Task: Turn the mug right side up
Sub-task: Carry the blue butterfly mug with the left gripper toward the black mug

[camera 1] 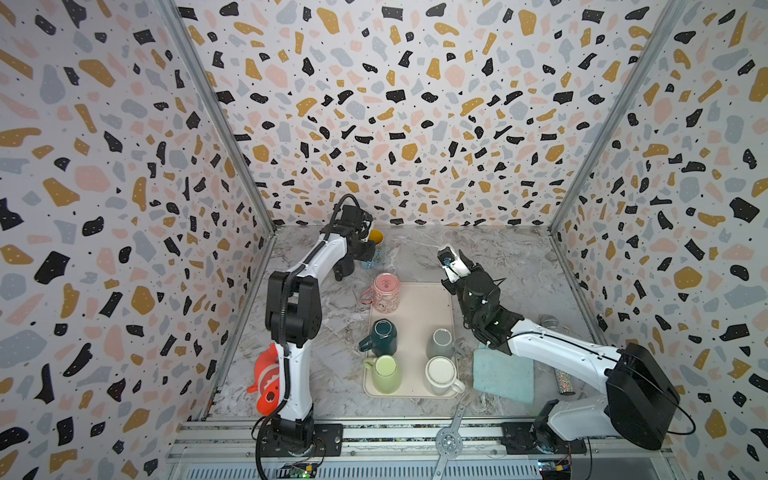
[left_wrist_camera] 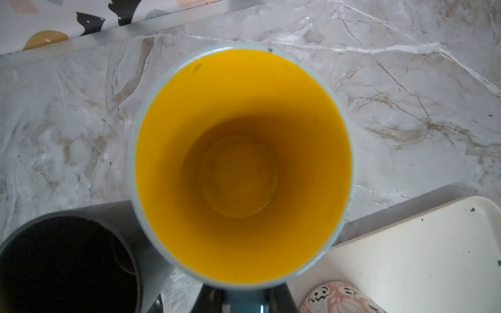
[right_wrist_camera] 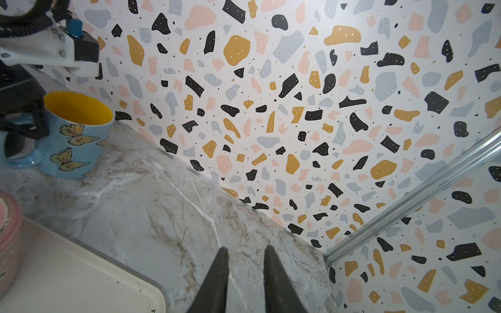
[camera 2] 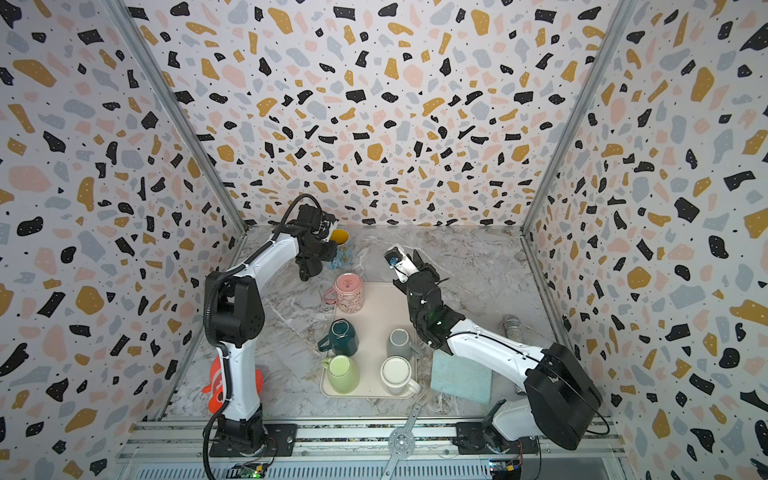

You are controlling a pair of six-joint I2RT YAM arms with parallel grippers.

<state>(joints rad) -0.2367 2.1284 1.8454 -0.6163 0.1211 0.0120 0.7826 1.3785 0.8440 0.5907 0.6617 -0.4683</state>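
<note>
Right wrist view: butterfly mug is held upright above marble table nr back wall, off tray. Left gripper pinches its handle, prob. to steady set-down. Right gripper empty, jaws slightly apart, parked clear.

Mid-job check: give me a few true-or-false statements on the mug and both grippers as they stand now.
1. The butterfly mug is mouth up. True.
2. It stands on the tray. False: it is off the tray, held above the marble table.
3. The left gripper is closed on its handle. True.
4. The right gripper holds the pink mug. False: it holds nothing, and the pink mug sits on the tray.
</note>
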